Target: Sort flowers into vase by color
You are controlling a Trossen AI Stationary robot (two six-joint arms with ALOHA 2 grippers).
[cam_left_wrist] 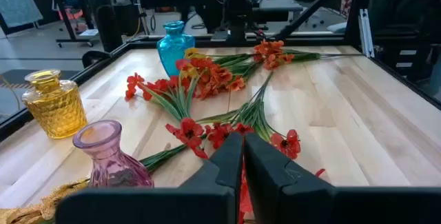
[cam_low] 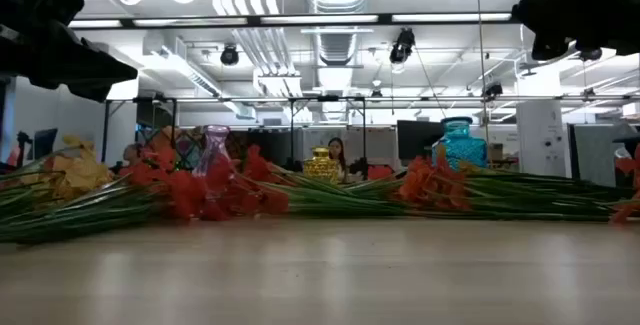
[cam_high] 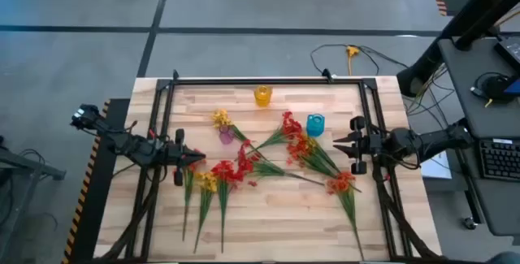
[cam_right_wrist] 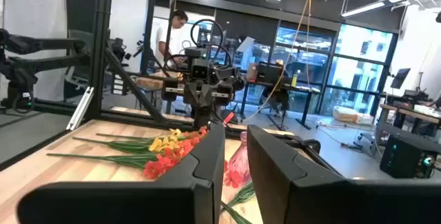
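1. Flowers point(cam_high: 268, 154) lay scattered across the middle of the table point(cam_high: 268, 215), none yet standing in a vase, so I judged the sorting was barely begun.
2. My left gripper point(cam_high: 193, 159) hung at nine o'clock of the table, fingers pressed together and holding nothing, its tip just beside a cluster of red and yellow blossoms point(cam_high: 218, 175) whose green stems ran toward six o'clock.
3. To do this step well, I reckoned I should spread those fingers first, come down on a single thin stem rather than the soft blossoms, and pick one spray clear of its neighbours, since the stems crossed one another.
4. The purple vase point(cam_high: 226, 134), yellow vase point(cam_high: 262, 95) and blue vase point(cam_high: 315, 123) stood upright from centre toward twelve o'clock; each spray looked far taller than any vase, so I judged it could tip one over.
5. More red and orange sprays point(cam_high: 305, 146) fanned out below the blue vase, one orange head point(cam_high: 340, 184) lying toward four o'clock.
6. My right gripper point(cam_high: 344, 144) waited at three o'clock, fingers nearly together with a narrow gap, empty.
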